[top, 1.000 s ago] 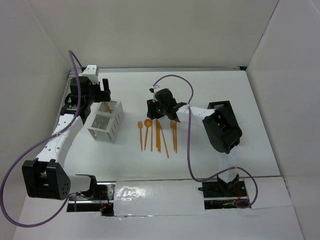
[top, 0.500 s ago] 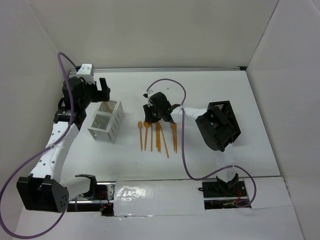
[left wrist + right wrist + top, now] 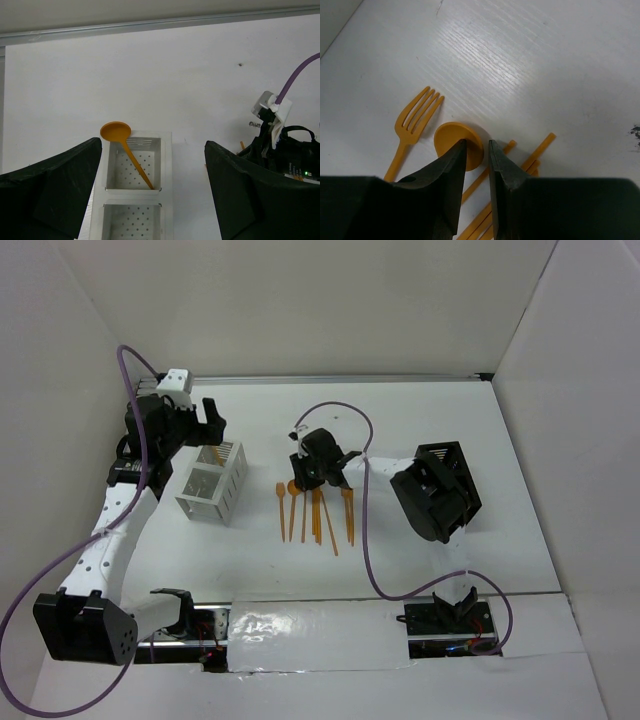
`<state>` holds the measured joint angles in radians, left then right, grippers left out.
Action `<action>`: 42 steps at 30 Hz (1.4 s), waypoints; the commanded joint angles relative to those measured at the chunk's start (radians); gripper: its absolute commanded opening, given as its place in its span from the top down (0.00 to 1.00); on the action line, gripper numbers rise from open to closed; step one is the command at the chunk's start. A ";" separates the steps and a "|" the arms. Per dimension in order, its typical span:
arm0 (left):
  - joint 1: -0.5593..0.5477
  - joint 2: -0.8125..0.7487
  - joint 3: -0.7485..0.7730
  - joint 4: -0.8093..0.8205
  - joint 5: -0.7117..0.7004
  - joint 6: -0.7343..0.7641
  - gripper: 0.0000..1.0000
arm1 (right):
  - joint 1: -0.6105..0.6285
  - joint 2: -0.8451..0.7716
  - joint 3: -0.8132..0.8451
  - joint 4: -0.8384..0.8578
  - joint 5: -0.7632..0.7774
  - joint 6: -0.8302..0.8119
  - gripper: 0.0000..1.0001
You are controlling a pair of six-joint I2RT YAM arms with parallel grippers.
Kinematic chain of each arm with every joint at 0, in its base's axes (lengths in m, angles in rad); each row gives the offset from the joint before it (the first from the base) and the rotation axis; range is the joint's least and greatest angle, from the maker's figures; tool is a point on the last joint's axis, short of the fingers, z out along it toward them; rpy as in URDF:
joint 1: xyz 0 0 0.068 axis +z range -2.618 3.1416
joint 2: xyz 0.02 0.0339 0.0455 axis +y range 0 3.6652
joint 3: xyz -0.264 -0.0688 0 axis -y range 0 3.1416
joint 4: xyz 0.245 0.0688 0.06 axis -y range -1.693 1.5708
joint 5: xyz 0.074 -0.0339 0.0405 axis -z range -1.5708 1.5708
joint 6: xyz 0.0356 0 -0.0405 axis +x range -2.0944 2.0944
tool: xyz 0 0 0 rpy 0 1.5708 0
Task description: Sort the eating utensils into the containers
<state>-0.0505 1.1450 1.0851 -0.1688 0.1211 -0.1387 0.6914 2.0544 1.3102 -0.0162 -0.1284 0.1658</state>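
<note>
While both of my arms reach out over the white worktop [image 3: 400, 410], each claw is at a different spot. My left claw [image 3: 208, 423] hangs above the far end of the white caddy [image 3: 212, 490], on the left of the worktop. Its two dark fingers [image 3: 55, 195] are spread wide, with nothing between them. Below them, one orange spoon [image 3: 116, 132] leans in the caddy's far compartment, its handle down inside and its round bowl poking up over the far rim. The compartment next to it looks bare, showing only its dotted floor.

My right claw [image 3: 477, 150] is down at the far end of a row of orange utensils [image 3: 318, 515] that lie flat in the middle of the worktop, between the two caddies. Its fingers are drawn almost together, leaving only a narrow slit. Their tips sit right at the round bowl of a second spoon [image 3: 449, 139]. I cannot tell whether they are pinching it or only touching it. A fork [image 3: 412, 125] lies just to the left of that bowl, tines pointing away from me. Several plain sticks [image 3: 537, 150] lie to the right of it.

To the right of the row is the black caddy [image 3: 447, 462], partly overlapped by my right arm.
</note>
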 commanded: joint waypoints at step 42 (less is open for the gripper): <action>-0.095 0.226 0.091 0.043 0.782 0.024 0.25 | -0.021 -0.481 -0.043 0.197 -0.370 0.060 1.00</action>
<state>-0.1429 1.3781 1.1591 -0.1959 0.8589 -0.0898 0.6525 1.5921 1.2716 0.1249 -0.4690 0.2123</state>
